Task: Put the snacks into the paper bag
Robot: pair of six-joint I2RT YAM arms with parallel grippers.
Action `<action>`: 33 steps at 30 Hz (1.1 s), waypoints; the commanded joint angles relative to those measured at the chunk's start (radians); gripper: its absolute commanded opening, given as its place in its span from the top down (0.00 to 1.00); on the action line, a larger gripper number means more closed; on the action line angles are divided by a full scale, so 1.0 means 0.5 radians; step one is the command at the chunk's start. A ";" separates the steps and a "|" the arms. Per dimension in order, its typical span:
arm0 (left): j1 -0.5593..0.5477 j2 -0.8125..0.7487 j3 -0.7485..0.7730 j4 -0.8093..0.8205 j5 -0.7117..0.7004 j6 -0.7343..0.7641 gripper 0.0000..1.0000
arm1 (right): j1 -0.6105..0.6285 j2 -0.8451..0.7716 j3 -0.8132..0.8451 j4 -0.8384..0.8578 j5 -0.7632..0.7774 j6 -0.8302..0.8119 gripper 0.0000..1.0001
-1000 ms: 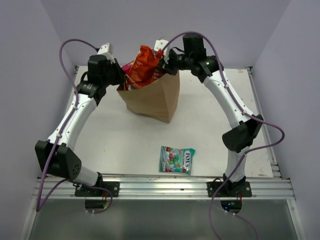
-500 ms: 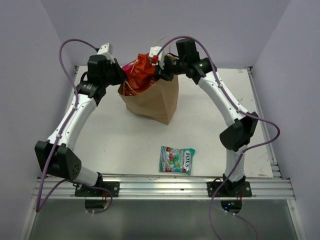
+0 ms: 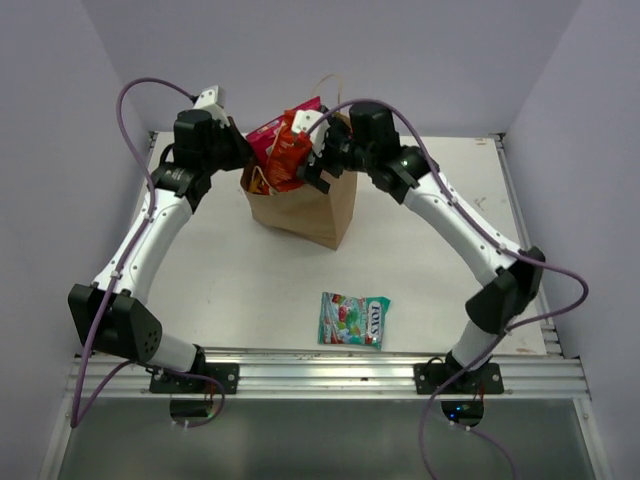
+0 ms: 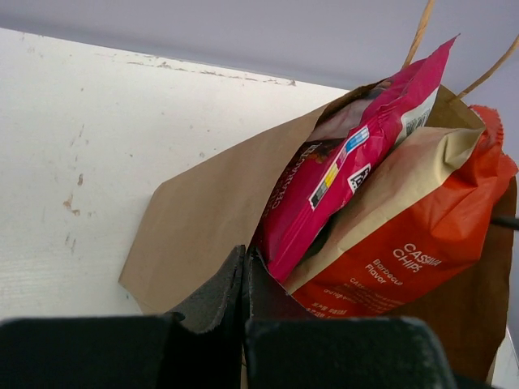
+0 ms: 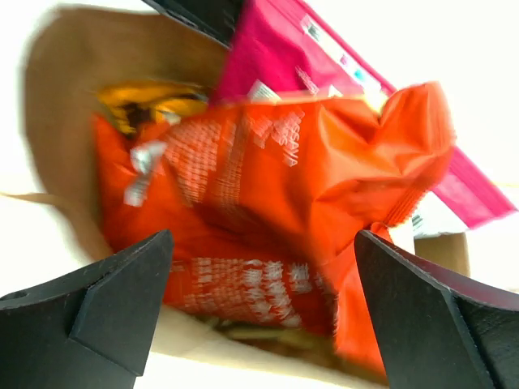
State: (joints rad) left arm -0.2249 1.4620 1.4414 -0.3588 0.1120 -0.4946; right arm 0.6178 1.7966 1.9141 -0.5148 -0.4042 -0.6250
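Observation:
The brown paper bag [image 3: 312, 205] stands upright at the back middle of the table. My left gripper [image 3: 243, 160] is shut on its left rim [image 4: 203, 219], fingertips pressed together at the paper [image 4: 245, 258]. Out of the mouth stick the red-orange chip bag [image 3: 288, 152] [image 4: 413, 251] and the magenta bag [image 3: 270, 130] [image 4: 340, 170]. My right gripper [image 3: 318, 162] [image 5: 263, 279] hangs open just over the chip bag [image 5: 268, 178], holding nothing. An orange-yellow bag [image 5: 146, 101] lies deeper inside. The teal candy packet [image 3: 354, 319] lies flat near the front.
One thin looped handle rises from the bag's far rim. Purple walls close in the white table [image 3: 200, 270] at the back and sides. A metal rail [image 3: 320, 372] with both arm bases runs along the near edge.
My right gripper has opened and let go of the red-orange chip bag, which has dropped lower into the paper bag. The right arm has swung left and down. The left arm holds still.

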 commanded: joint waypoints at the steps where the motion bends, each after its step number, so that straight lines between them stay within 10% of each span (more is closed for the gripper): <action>1: -0.010 -0.095 -0.005 0.184 0.049 -0.017 1.00 | 0.197 -0.567 -0.259 0.553 0.570 0.081 0.01; 17: -0.007 -0.181 -0.152 0.313 0.055 -0.094 1.00 | 0.550 -0.973 -2.091 0.744 1.084 1.531 0.01; 33: -0.007 -0.252 -0.272 0.303 0.031 -0.085 1.00 | 0.857 -0.421 -2.325 0.652 1.036 1.891 0.12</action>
State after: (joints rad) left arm -0.2249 1.3689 1.3121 -0.2832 0.1181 -0.5163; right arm 1.0348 1.5372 0.7746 -0.1997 0.1509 0.2699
